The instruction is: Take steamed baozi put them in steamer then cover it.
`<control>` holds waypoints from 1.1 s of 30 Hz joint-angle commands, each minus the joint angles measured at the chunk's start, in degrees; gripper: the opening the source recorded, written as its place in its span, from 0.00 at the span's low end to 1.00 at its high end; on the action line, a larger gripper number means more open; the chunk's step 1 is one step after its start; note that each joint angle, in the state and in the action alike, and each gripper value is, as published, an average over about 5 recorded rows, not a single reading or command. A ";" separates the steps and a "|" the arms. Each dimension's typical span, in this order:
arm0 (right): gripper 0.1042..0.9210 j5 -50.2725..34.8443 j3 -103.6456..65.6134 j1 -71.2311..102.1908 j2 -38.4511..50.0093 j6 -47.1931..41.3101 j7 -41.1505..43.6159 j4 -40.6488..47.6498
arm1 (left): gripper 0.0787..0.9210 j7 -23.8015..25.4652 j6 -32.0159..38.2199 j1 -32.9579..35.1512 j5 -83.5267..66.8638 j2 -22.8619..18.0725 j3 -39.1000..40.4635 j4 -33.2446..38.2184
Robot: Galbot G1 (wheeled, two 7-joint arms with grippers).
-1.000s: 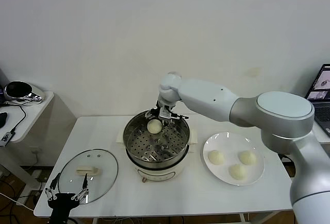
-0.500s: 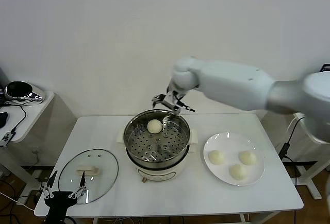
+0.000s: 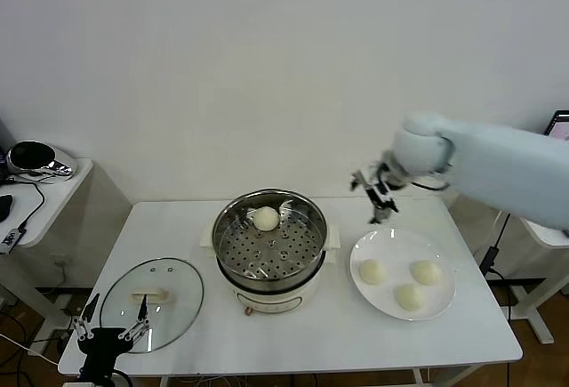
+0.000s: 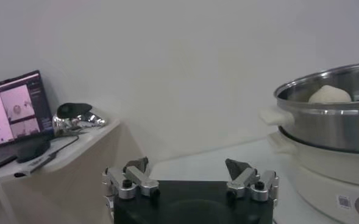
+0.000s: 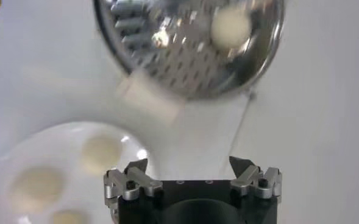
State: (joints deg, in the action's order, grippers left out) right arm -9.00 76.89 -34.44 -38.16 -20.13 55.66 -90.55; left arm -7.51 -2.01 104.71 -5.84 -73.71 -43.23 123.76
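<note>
steamer (image 3: 270, 246) – upright, one baozi (image 3: 266, 218) inside | right gripper (image 3: 377, 189) – jaws wide, empty | left gripper (image 3: 111, 337) – jaws wide

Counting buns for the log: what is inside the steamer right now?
One steamed baozi sits on the perforated tray inside the steamer, near its far wall. Whatever lies beneath the tray is hidden.

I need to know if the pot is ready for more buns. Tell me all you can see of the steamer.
The steamer is a round, shiny metal pot on a cream-white base with small side handles, upright at mid-table. Its holed tray holds one bun near the far wall. It is uncovered; the glass lid lies apart on the table, toward the robot's left.
</note>
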 commanded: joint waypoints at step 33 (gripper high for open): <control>0.88 14.44 -22.43 34.40 -10.00 5.80 2.24 20.68 | 0.88 0.04 0.13 0.99 0.44 -0.69 -1.39 -0.26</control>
State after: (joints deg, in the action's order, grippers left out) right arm 4.33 57.01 -3.78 -45.57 -14.97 57.87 -73.43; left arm -7.48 -1.88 105.66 -5.42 -74.42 -44.61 123.51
